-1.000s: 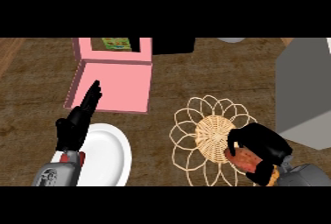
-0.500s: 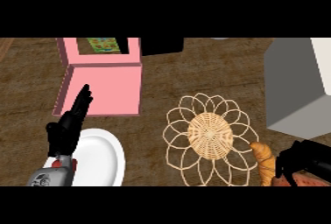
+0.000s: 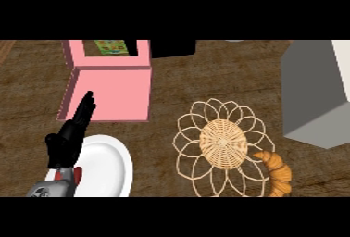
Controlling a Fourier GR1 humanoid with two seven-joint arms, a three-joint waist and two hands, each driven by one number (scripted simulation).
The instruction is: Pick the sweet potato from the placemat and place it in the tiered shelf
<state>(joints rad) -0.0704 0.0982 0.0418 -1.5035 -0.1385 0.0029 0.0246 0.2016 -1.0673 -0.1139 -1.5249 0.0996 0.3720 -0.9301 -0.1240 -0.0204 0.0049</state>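
The croissant is an orange, curved, ridged piece lying at the lower right rim of the woven flower-shaped placemat. No hand touches it. The grey tiered shelf stands at the right edge of the view, just beyond the placemat. My left hand is at the lower left, open with its fingers straight and pointing up, over the white plate's edge. My right hand shows nowhere in the head view.
A white plate lies at the lower left, next to the placemat. An open pink box with a picture on its back wall stands behind it. A dark object sits at the top centre.
My right hand, which was over the placemat's lower right with the sweet potato, slid right and left the view. The croissant now lies by itself at the placemat's rim. The left hand stayed put.
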